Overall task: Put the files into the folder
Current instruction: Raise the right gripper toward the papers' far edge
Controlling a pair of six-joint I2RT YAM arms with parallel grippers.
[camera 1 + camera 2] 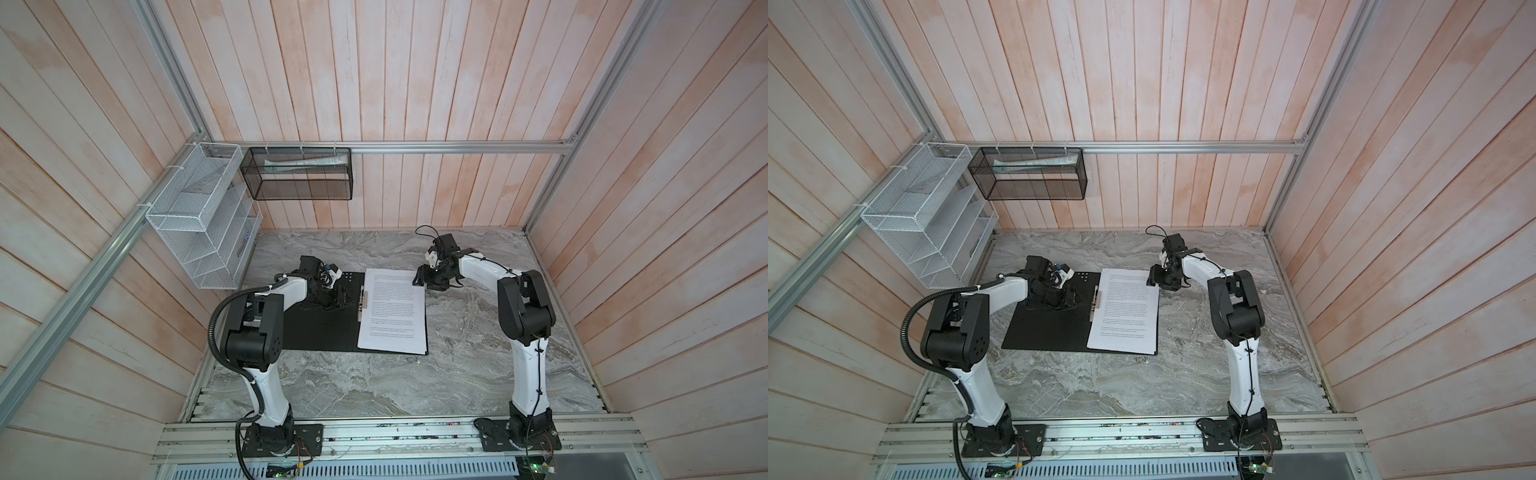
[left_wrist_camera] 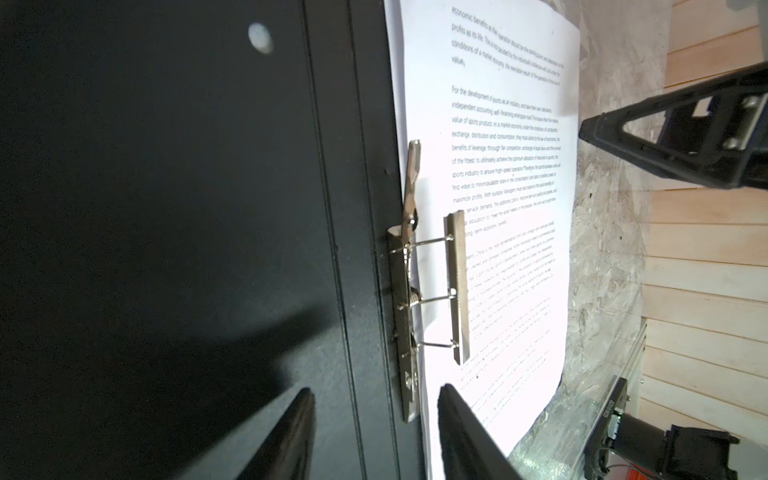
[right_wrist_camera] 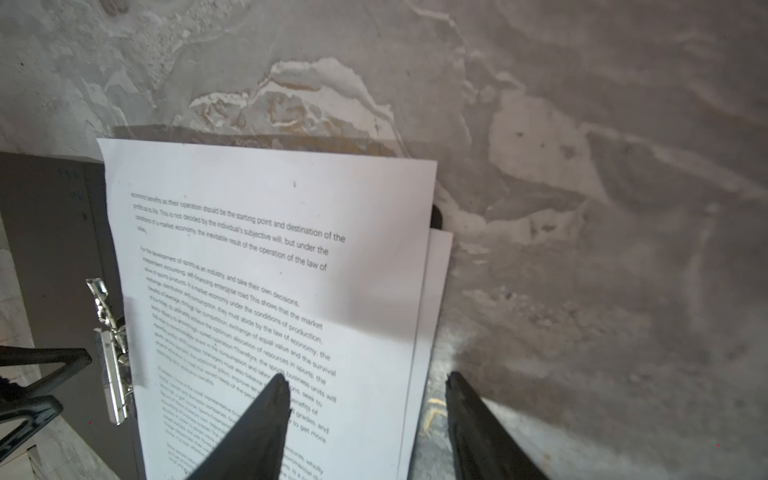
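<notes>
The folder [image 1: 316, 332] [image 1: 1042, 328] lies open on the marble table, black inside facing up. The files [image 1: 395, 316] [image 1: 1127, 316] rest on its right half, their left margin under the metal spine clip [image 2: 405, 316] [image 3: 110, 365]. A lower sheet [image 3: 440, 291] pokes out past the top sheet's right edge. My left gripper [image 1: 334, 296] [image 2: 376, 388] hovers open over the spine, close to the clip, holding nothing. My right gripper [image 1: 419, 278] [image 3: 368, 375] is open at the files' far right corner. One of its fingers is above the paper, its partner above the table.
A white wire mesh rack [image 1: 199, 224] hangs on the left wall. A black mesh basket [image 1: 297, 174] with papers in it hangs on the back rail. Wooden board walls close in three sides. An aluminium rail [image 1: 399, 436] carries both arm bases at the front.
</notes>
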